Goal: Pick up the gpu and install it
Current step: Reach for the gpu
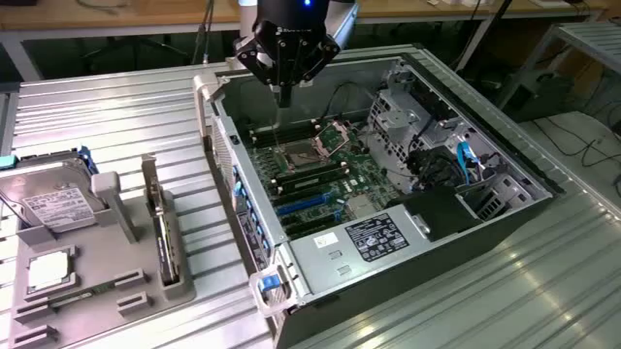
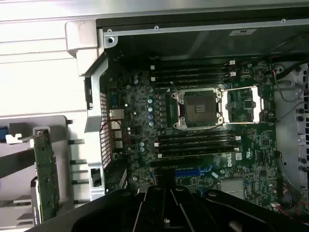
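Clearly nothing's installed yet: I see the slim black gpu card (image 1: 167, 236) standing in its grey plastic rack (image 1: 109, 211). My black gripper (image 1: 283, 98) hovers over the open black computer case (image 1: 466, 247), jaws closed, empty.

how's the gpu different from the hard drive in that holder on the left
The gpu stands on its thin edge in a slot; the hard drive leans back, broad face showing. The gpu is dark and slim; the hard drive is silver with a white label. The gpu sits nearer the open case than the hard drive. Both rest in the grey holder, apart from the gripper above the case.
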`<state>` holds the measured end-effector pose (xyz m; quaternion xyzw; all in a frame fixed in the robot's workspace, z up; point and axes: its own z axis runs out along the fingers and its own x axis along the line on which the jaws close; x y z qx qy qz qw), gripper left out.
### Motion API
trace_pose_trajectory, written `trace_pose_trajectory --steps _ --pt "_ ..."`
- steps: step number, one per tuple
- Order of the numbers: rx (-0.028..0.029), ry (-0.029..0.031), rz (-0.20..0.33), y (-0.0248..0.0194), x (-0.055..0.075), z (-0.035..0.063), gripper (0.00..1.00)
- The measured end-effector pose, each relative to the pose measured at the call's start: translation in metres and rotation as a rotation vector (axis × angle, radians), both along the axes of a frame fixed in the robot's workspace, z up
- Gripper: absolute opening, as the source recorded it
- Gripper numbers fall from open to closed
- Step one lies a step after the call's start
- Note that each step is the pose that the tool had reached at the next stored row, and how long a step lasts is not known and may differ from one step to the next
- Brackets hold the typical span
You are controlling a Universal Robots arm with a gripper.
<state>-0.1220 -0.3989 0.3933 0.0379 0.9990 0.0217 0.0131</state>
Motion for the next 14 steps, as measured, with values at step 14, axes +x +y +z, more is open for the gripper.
trace_pose_trajectory --steps 14 --pt "-0.0001 0.0001 0.0 -0.0001 -0.022 0.0 0.11"
